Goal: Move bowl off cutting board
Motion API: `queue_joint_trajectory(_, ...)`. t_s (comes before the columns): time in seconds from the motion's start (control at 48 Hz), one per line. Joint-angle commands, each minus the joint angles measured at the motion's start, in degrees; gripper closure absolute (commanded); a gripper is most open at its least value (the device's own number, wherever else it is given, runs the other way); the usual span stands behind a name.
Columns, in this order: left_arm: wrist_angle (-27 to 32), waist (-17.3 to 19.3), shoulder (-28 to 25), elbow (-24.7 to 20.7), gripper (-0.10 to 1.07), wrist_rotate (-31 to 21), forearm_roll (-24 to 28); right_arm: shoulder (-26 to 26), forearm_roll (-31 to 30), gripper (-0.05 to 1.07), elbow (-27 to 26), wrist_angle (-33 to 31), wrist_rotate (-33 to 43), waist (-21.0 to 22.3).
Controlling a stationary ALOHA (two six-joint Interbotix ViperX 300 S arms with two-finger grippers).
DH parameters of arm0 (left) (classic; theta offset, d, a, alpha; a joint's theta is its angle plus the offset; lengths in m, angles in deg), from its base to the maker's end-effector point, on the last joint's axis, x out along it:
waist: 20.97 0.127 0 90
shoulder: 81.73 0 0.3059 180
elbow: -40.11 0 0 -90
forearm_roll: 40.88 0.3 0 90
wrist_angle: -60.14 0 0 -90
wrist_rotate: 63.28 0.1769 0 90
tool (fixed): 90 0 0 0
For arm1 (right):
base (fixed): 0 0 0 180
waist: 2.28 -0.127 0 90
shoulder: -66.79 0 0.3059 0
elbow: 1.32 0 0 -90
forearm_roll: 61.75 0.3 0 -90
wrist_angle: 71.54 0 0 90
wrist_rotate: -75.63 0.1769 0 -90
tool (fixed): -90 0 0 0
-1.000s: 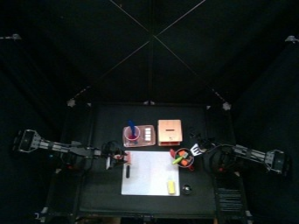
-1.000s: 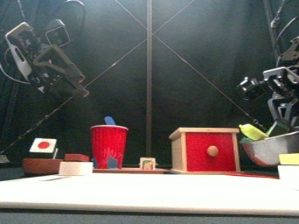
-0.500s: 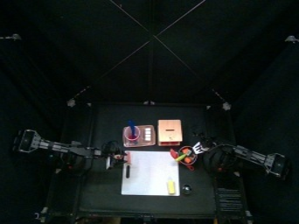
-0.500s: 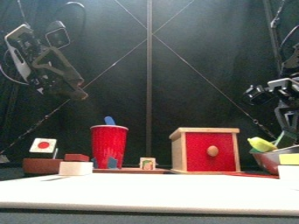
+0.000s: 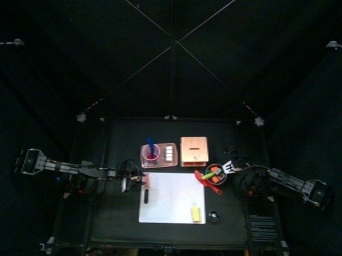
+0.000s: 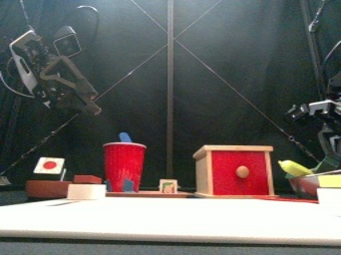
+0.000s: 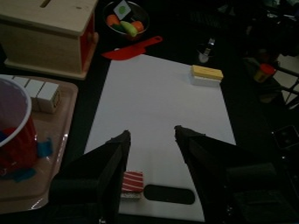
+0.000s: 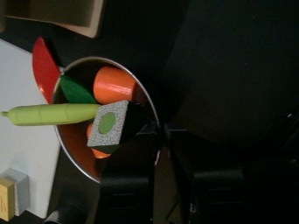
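Since the cutting board (image 5: 171, 200) lies nearest the tabletop's front edge and the bowl (image 8: 100, 114) is no longer over it, the task looks to be in its closing step. The white board carries a small yellow block (image 7: 207, 73) near its right edge and a small red-and-white one at its left side. The left gripper (image 7: 152, 134) hangs over the board's left side with its jaws apart and nothing between them; that arm takes no part.

Further back, just off the board's far right corner, the bowl sits over bare black tabletop, holding orange and green pieces and a pale green stick. The right gripper (image 5: 223, 173) is clamped on the bowl's rim, one jaw inside and one outside, on the side away from the board. A red flat piece (image 7: 135, 50) lies between the bowl and the board's far edge. Whether the bowl's base rests on the tabletop or is held a little above it cannot be told from these views.

Toward the far edge stand a red cup (image 6: 124, 164) and a wooden box with a red front (image 6: 234, 171), well clear of the bowl.

By my judgement, the next move calls for setting the bowl flat on the dark surface, well apart from the board's edge, then parting the jaws and lifting straight up so the rim is not dragged or tipped.
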Motion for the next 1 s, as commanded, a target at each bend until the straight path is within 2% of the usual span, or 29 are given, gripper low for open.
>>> queue_joint_trajectory(0.0,-0.3,0.2,0.1,-1.1,0.14,0.0,0.0,0.1,0.3,0.48,-0.9,0.0,0.4,0.3)
queue_joint_trajectory(0.104,-0.3,0.2,0.1,-1.1,0.14,0.0,0.0,0.1,0.0,0.43,-0.9,-0.9,1.2,0.4)
queue_joint_trajectory(0.354,-0.3,0.2,0.1,-1.1,0.14,0.1,0.0,-0.4,-1.5,0.20,-1.3,-2.7,3.1,0.6)
queue_joint_trajectory(0.729,-0.3,0.2,0.1,-0.9,0.14,0.1,0.1,-4.8,-4.5,0.20,-7.1,-6.8,3.0,1.0)
queue_joint_trajectory(0.896,-0.3,0.2,0.1,-1.2,0.14,0.0,-0.1,-8.0,-4.1,0.20,-9.1,-4.4,2.6,-0.2)
queue_joint_trajectory(0.979,-0.3,0.2,0.1,-1.5,0.14,0.0,0.0,-9.4,-4.0,0.20,-10.0,-0.9,1.8,-3.3)
